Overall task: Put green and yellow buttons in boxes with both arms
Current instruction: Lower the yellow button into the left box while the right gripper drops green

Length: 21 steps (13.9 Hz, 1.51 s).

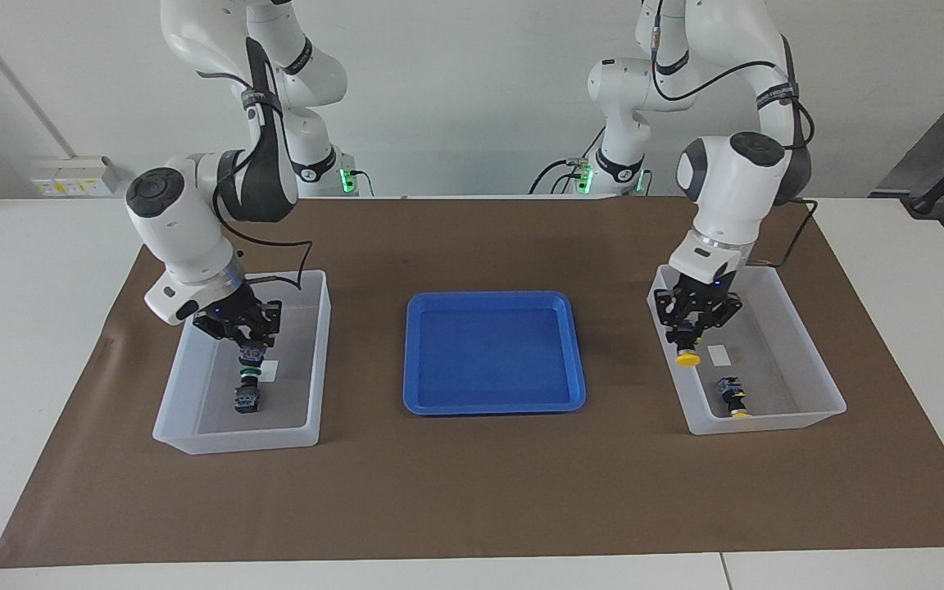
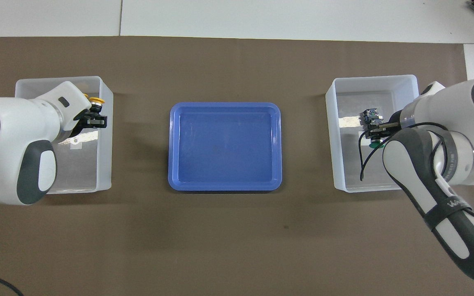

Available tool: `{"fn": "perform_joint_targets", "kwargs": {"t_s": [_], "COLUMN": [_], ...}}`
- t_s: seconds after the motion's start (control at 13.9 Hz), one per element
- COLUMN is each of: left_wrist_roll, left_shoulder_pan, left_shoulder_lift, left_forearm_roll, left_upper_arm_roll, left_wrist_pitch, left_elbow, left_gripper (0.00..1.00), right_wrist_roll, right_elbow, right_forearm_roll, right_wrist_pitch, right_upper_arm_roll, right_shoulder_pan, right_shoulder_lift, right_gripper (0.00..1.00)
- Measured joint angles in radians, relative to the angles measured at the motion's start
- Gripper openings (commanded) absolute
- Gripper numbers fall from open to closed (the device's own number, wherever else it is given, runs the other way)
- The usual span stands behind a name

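The blue tray [image 1: 494, 352] lay at the middle of the brown mat [image 1: 472, 492] on the worktop [image 1: 29, 328], and everything else sat to either side of it.

Toward the left arm's end from the tray stood one box [image 1: 800, 369]. The left end effector [image 1: 692, 332] hung inside it, closed on the black body of a yellow button [image 1: 688, 358], cap pointing sideways, away from the robots, well above the box floor. A second yellow button [image 1: 734, 397] lay on its side on that floor, farther from the robots than the held one.

Toward the right arm's end from the tray stood the other box [image 1: 308, 360]. The right end effector [image 1: 247, 336] reached into it, closed on a green button [image 1: 250, 360] whose green-ringed cap faced sideways, toward the robots. A second green button [image 1: 247, 398] rested on the box floor directly under it; whether the two touched I cannot tell.
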Motion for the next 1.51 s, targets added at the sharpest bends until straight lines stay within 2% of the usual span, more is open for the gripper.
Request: {"fn": "perform_joint_targets", "kwargs": {"t_s": [0.07,0.14,0.22,0.29,0.36,0.57,0.79,0.86,0.93,1.01,1.08,1.29,1.51], "left_wrist_roll": [0.004,0.01,0.013,0.015,0.027,0.106,0.119,0.119,0.119,0.119,0.12,0.124,0.124], "left_shoulder_pan": [0.035,0.066,0.087,0.105,0.127,0.194,0.205,0.205,0.204,0.204,0.204,0.203,0.2], "left_shoulder_lift": [0.001,0.001,0.003,0.008,0.017,0.081,0.163,0.187,0.212,0.24,0.267,0.296,0.249], "left_forearm_roll": [0.0,0.0,0.0,0.0,0.0,0.0,0.0,0.0,0.0,0.0,0.0,0.0,0.0], "left_upper_arm_roll": [0.0,0.0,0.0,-0.001,-0.001,-0.001,-0.004,-0.007,-0.01,-0.012,-0.012,-0.016,-0.018], "left_wrist_pitch": [0.004,0.017,0.033,0.043,0.051,0.133,0.217,0.245,0.281,0.326,0.367,0.399,0.344], "left_elbow": [0.007,0.01,0.01,0.009,0.009,0.004,0.004,0.005,0.005,0.006,0.007,0.02,0.037], "left_gripper": [0.0,0.0,0.0,0.0,0.0,0.0,0.0,0.04,0.2,0.79,1.0,1.0,1.0], "right_wrist_roll": [0.0,0.0,0.0,0.0,0.0,0.0,0.022,0.038,0.067,0.115,0.17,0.247,0.263], "right_elbow": [-0.028,-0.056,-0.073,-0.085,-0.093,-0.094,-0.045,-0.021,0.004,0.03,0.062,0.185,0.287], "right_forearm_roll": [0.007,0.038,0.069,0.085,0.092,0.097,0.096,0.083,0.049,0.004,-0.033,-0.054,-0.055], "right_wrist_pitch": [0.02,0.04,0.049,0.056,0.062,0.081,0.085,0.085,0.083,0.072,0.043,-0.108,-0.279], "right_upper_arm_roll": [0.001,0.003,0.004,0.005,0.004,0.004,0.008,0.009,0.009,0.009,0.01,0.009,0.005], "right_shoulder_pan": [0.0,0.001,0.001,0.001,0.001,0.001,0.009,0.015,0.024,0.032,0.037,0.037,0.001], "right_shoulder_lift": [-0.001,-0.001,-0.001,-0.002,-0.002,-0.004,-0.019,-0.027,-0.034,-0.039,-0.043,-0.053,-0.107], "right_gripper": [0.0,0.13,0.48,0.93,1.0,1.0,1.0,1.0,1.0,1.0,1.0,1.0,1.0]}}
